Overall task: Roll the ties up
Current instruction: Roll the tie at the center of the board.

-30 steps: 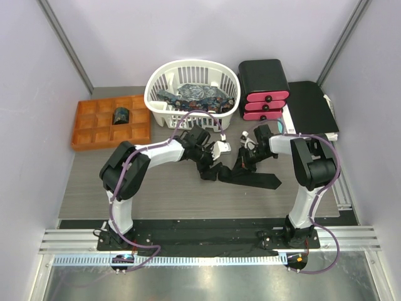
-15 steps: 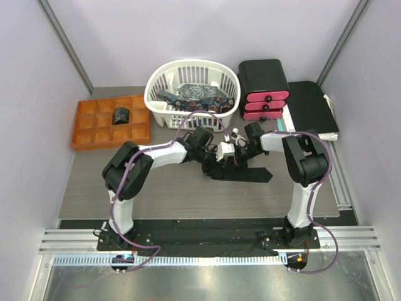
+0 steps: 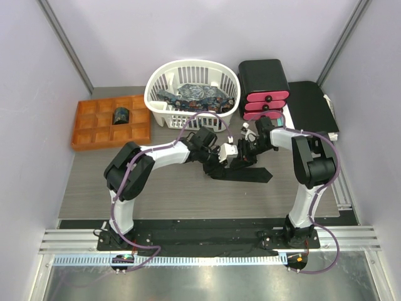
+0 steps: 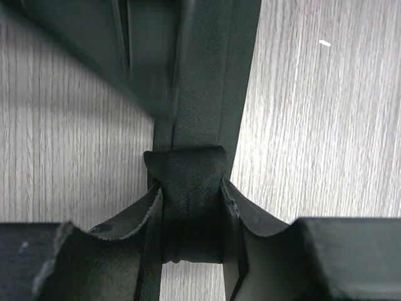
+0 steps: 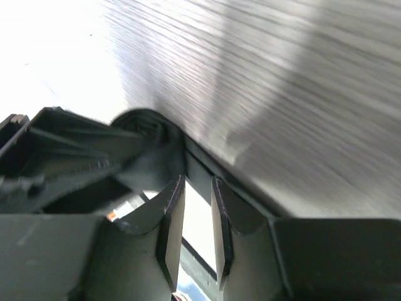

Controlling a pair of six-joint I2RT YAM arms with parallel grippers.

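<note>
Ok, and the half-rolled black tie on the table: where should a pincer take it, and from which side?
Take the coil across its width, one finger on each open end, as the left pincer does. Come from the side away from the flat tail, which runs straight out from the coil, leaving it free to roll up.

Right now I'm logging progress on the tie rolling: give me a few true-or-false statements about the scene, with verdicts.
1. The left fingers grip the black tie. True.
2. The orange tray holds no roll. False: one rolled tie sits in a compartment.
3. Patterned ties lie in the white basket. True.
4. The black tie lies in the basket. False: it lies on the table, in front of the basket.
</note>
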